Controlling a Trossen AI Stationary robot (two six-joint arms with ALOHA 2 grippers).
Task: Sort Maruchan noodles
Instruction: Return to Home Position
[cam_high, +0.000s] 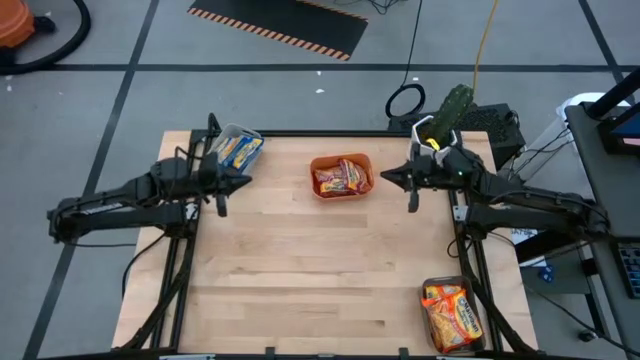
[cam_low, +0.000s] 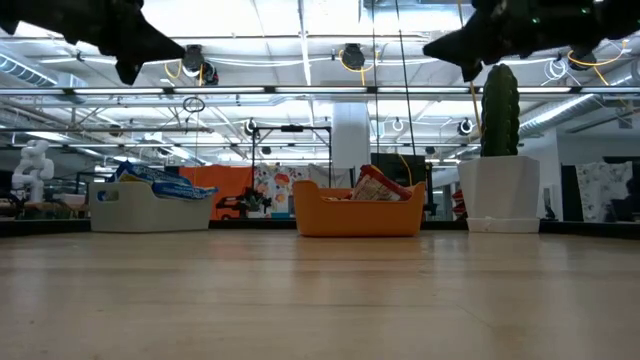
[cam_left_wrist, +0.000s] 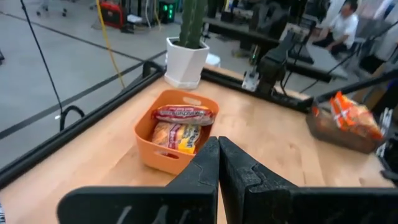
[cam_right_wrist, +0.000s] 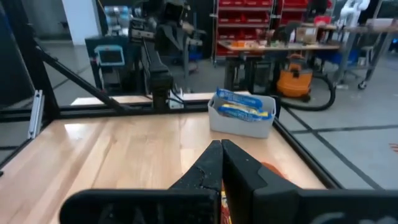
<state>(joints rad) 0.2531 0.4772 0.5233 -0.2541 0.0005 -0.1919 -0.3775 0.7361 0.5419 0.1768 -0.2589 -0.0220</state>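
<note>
Maruchan noodles lie in three bins. Red, silver and yellow packets (cam_high: 342, 178) fill the orange bin (cam_left_wrist: 163, 157) at the table's far middle. Blue-and-yellow packets (cam_high: 240, 150) lie in the grey bin (cam_right_wrist: 241, 123) at the far left corner. Orange packets (cam_high: 450, 312) lie in a dark bin (cam_high: 428, 287) at the near right corner. My left gripper (cam_high: 246, 182) hangs shut in the air left of the orange bin. My right gripper (cam_high: 384, 178) hangs shut to the bin's right. Both point level at the bin and hold nothing.
A cactus in a white pot (cam_high: 447, 118) stands at the far right corner, behind my right arm. Bare wood (cam_high: 320, 270) stretches across the table's middle and near side. A person (cam_left_wrist: 341, 25) sits in the room beyond the table.
</note>
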